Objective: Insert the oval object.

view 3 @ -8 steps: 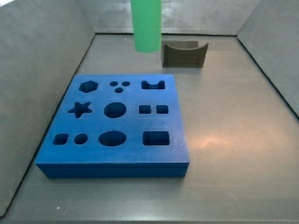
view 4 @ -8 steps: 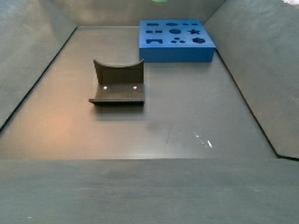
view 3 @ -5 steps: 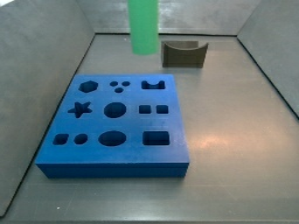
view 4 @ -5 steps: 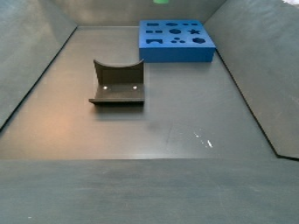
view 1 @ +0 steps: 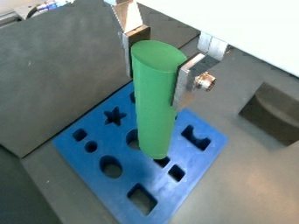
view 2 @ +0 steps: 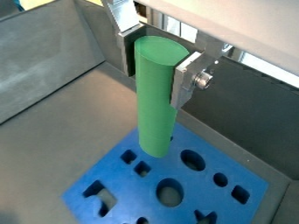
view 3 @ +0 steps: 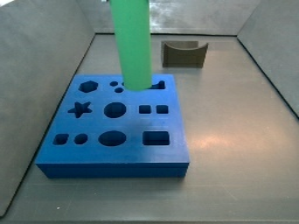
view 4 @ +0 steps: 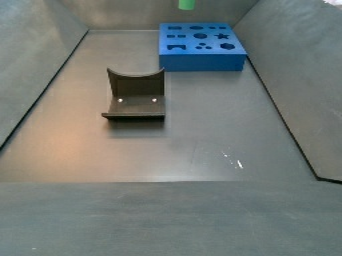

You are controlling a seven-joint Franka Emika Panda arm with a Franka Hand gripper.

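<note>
Green peg held upright above the blue block, gripped at its top end.

The gripper [view 1: 155, 63] is closed on the oval object [view 1: 156, 105], its silver fingers [view 2: 187, 77] pinching the upper end while the rest hangs free over the blue block [view 3: 114, 122]. In a side view the oval object's lower end sits toward the block's 12 o'clock edge, near the small-hole cluster. It looks rigid, smooth and probably light, so likely slippery; a grip high up lets the tip swing, and flat pads across the narrow faces should steady it best. The fixture [view 3: 184, 53] stands well apart at 1 o'clock.
</note>
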